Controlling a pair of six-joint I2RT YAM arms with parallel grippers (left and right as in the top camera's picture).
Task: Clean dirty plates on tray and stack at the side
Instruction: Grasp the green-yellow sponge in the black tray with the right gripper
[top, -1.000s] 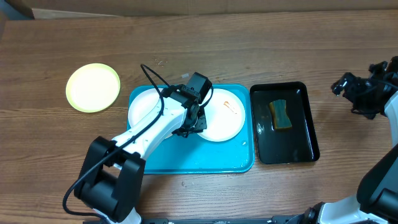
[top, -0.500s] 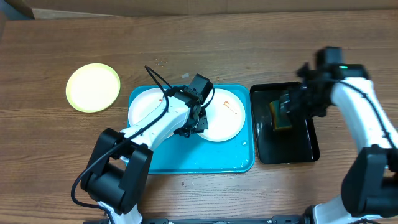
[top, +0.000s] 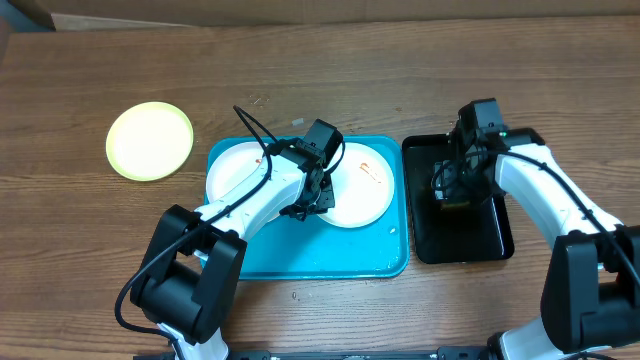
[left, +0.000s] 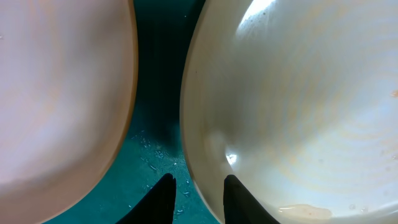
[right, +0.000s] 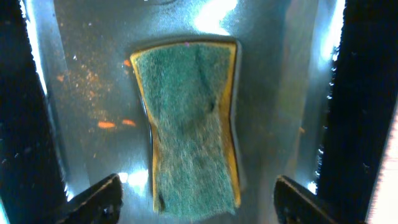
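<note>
Brown wood-grain table (top: 330, 80) is seen from overhead. At its far left, off the tray and directly on the wood, the pale yellow-green plate (top: 150, 140) is laid flat. Next to the right the turquoise tray (top: 300, 258) is set, and two dirty plates are carried in it side by side: the left white plate (top: 228, 170) and the right white plate (top: 368, 200), the latter marked by an orange-red smear (top: 370, 172). Part of the left white plate is covered from above by the left arm, whose black cable (top: 250, 125) is looped over it. The left gripper (top: 312, 203) is lowered between the two plates. Only in the left wrist view is it shown that its narrowly parted fingertips (left: 163, 199) are set astride the rim of the right white plate, one over wet tray floor, the other over the plate's inside. Whether the rim is actually pinched cannot be told. Further right, the black tray (top: 492, 235) is placed just beside the turquoise one. From overhead its contents are largely hidden by the right gripper (top: 450, 195). In the right wrist view a sponge (right: 189, 124), green scouring face up over a yellow body, is revealed on the wet floor, with orange specks (right: 107, 124) beside it. The fingers of that gripper are spread wide on either side of the sponge, and it is not touched by them.
</note>
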